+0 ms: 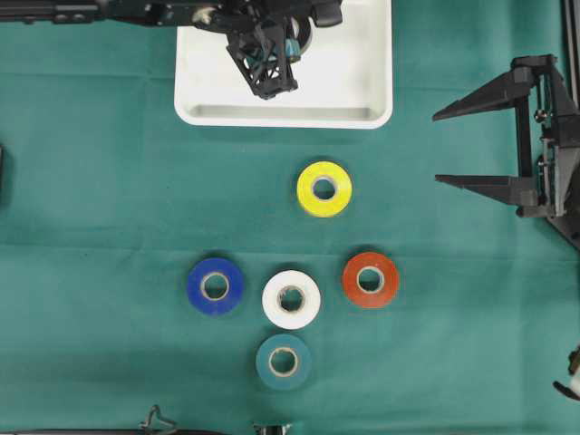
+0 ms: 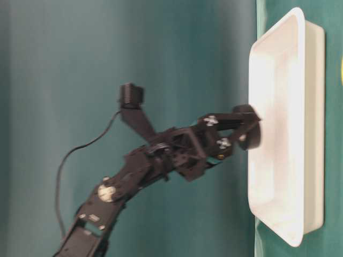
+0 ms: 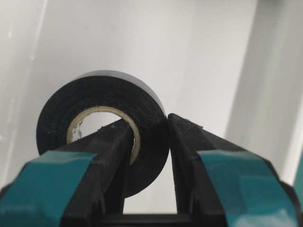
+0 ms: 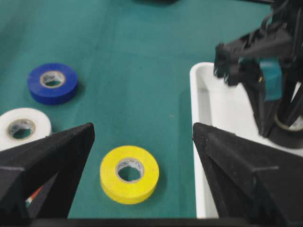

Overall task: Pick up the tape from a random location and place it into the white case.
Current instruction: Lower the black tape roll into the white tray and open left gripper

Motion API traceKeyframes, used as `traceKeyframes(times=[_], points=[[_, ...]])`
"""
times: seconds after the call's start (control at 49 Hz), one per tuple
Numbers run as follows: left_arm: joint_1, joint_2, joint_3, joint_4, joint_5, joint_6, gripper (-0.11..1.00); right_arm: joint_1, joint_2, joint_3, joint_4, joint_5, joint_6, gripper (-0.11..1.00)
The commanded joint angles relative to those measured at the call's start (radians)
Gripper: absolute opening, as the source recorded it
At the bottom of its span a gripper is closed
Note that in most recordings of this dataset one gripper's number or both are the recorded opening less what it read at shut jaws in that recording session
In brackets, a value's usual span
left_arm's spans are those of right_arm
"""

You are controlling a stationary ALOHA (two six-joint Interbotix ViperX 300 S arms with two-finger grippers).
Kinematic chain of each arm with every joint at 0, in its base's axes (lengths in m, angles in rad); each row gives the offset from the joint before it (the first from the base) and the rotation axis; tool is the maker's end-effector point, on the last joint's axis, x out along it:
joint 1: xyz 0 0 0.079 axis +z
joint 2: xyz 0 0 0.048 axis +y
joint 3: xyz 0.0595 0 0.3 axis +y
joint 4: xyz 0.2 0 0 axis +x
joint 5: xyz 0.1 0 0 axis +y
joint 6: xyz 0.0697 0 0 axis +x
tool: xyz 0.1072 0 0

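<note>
A black tape roll (image 3: 94, 101) is pinched through its wall by my left gripper (image 3: 149, 122), one finger in the cardboard core and the other outside. The gripper (image 1: 294, 43) hangs above the white case (image 1: 208, 100) at the table's far edge. In the table-level view the roll (image 2: 251, 134) hangs at the case's rim (image 2: 300, 64), clear of the floor. My right gripper (image 1: 437, 148) rests open at the right side, its fingers wide apart around nothing. In its wrist view that gripper (image 4: 143, 128) looks over a yellow tape roll (image 4: 129, 180).
Several more tape rolls lie flat on the green cloth: yellow (image 1: 323, 188), red (image 1: 370, 279), white (image 1: 291, 299), blue (image 1: 216, 285) and teal (image 1: 283, 362). The yellow one is nearest the case's front rim.
</note>
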Motion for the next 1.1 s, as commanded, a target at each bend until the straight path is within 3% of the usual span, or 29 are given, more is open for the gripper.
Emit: traceKeyframes(times=[0.0, 0.632, 0.693, 0.897, 0.959, 1.081], points=[[-0.002, 0.011, -0.011, -0.003, -0.009, 0.002, 0.19, 0.002, 0.005, -0.021, -0.002, -0.003, -0.002, 0.93], [-0.003, 0.034, -0.012, -0.005, -0.012, 0.008, 0.2, 0.003, 0.008, -0.021, -0.002, -0.003, -0.002, 0.93], [-0.003, 0.034, -0.012, -0.005, -0.014, 0.008, 0.33, 0.002, 0.008, -0.02, -0.002, -0.003, -0.002, 0.93], [-0.003, 0.031, -0.009, -0.005, -0.018, 0.011, 0.91, 0.002, 0.011, -0.02, -0.002, -0.003, 0.0, 0.93], [-0.003, 0.029, -0.011, -0.005, -0.017, 0.011, 0.98, 0.003, 0.012, -0.02, -0.002, -0.003, 0.0, 0.93], [-0.003, 0.029, -0.009, -0.005, -0.018, 0.009, 0.97, 0.002, 0.012, -0.02, -0.002, -0.003, 0.0, 0.93]])
